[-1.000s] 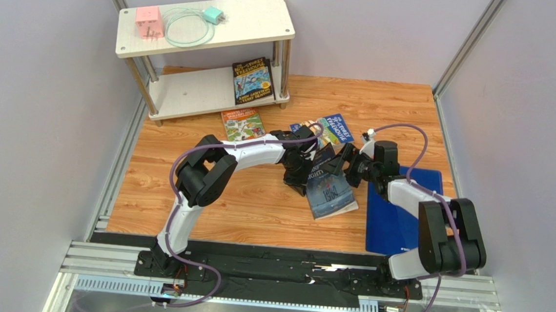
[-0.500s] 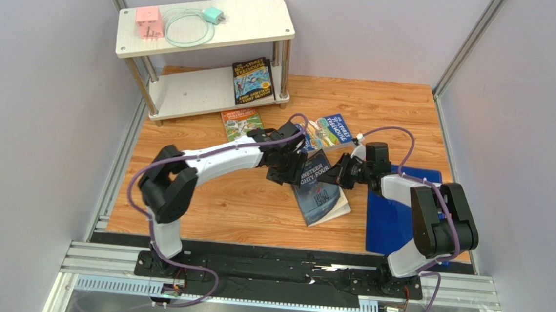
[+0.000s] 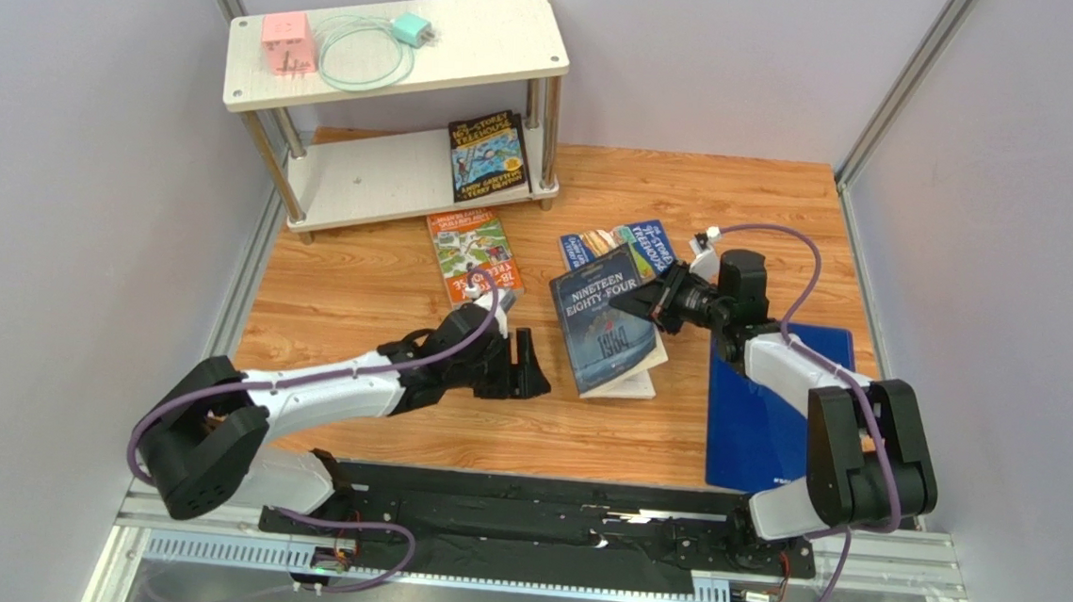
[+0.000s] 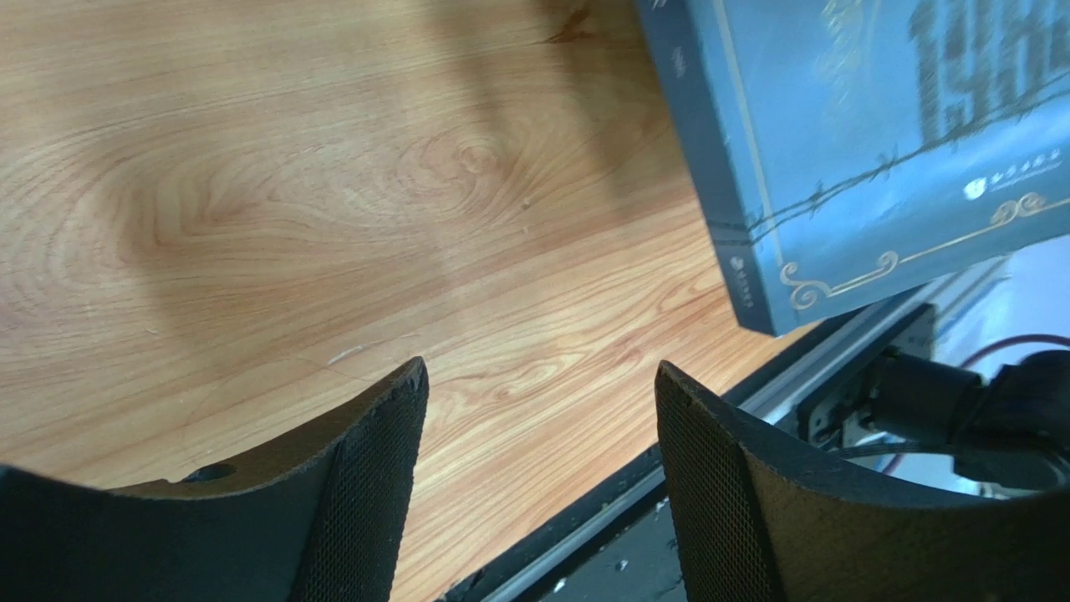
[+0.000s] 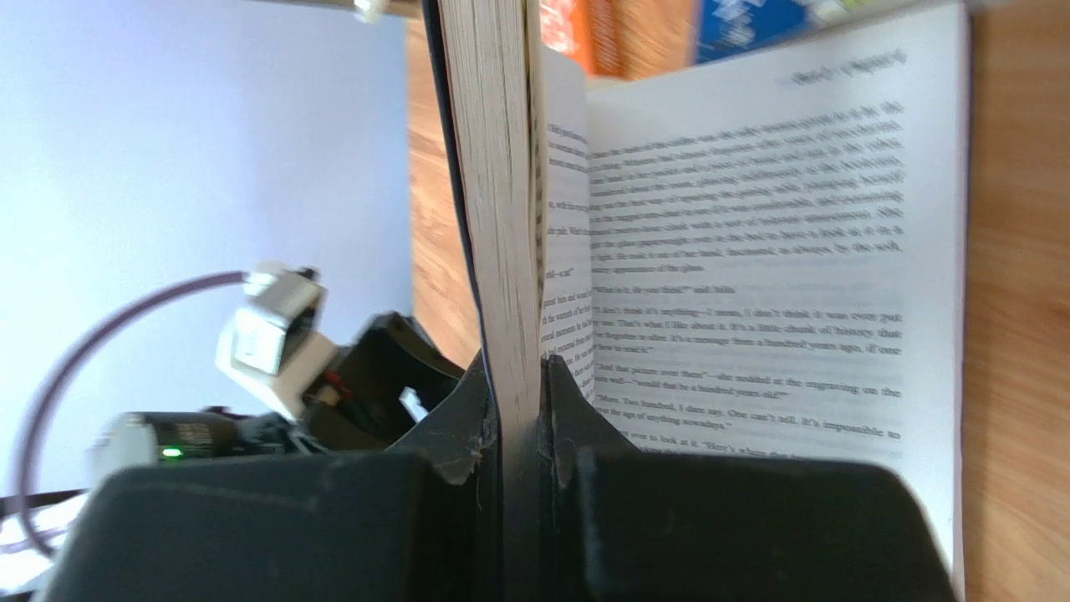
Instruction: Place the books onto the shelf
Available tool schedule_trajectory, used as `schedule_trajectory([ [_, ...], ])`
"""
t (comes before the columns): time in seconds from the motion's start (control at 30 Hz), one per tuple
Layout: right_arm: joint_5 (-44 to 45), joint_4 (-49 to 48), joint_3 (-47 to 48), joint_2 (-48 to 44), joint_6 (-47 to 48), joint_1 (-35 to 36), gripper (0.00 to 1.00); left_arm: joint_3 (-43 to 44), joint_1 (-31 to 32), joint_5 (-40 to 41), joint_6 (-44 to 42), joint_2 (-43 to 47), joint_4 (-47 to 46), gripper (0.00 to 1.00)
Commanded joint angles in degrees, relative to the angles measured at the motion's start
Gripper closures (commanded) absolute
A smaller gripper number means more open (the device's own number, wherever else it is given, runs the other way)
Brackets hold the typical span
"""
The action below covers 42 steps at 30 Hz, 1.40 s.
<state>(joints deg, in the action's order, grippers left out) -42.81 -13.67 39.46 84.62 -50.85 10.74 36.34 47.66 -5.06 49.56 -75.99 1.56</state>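
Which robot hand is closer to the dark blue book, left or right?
Right. The right gripper is shut on the pages of the slate blue book; the left gripper is open beside it, not touching.

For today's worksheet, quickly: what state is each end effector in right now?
Left end effector: open, holding nothing.
Right end effector: closed on the slate blue book.
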Motion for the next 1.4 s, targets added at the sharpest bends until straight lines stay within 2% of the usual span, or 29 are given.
schedule_trajectory([
  [0.0,-3.07,-9.7,5.0,-4.55,-7.77,0.24,1.0,-2.32,0.42,-0.04,3.61,6.02,-19.22,0.27],
  [0.2,-2.63,-11.81,4.92,-6.22,-10.49,1.38,1.0,-4.43,0.42,-1.53,4.05,7.34,-32.31,0.27],
  [0.47,-1.32,-13.4,6.24,-8.59,-12.25,1.65,1.0,-2.41,0.51,-4.08,6.16,0.49,-38.65,0.27],
  [0.8,-1.14,-14.63,8.96,-8.94,-14.45,1.74,1.0,-2.06,0.51,-3.37,4.67,3.56,-37.42,0.26],
  [1.37,-0.79,-19.99,7.91,-10.35,-18.32,1.65,1.0,-3.81,0.59,-6.19,6.08,0.4,-42.61,0.26],
])
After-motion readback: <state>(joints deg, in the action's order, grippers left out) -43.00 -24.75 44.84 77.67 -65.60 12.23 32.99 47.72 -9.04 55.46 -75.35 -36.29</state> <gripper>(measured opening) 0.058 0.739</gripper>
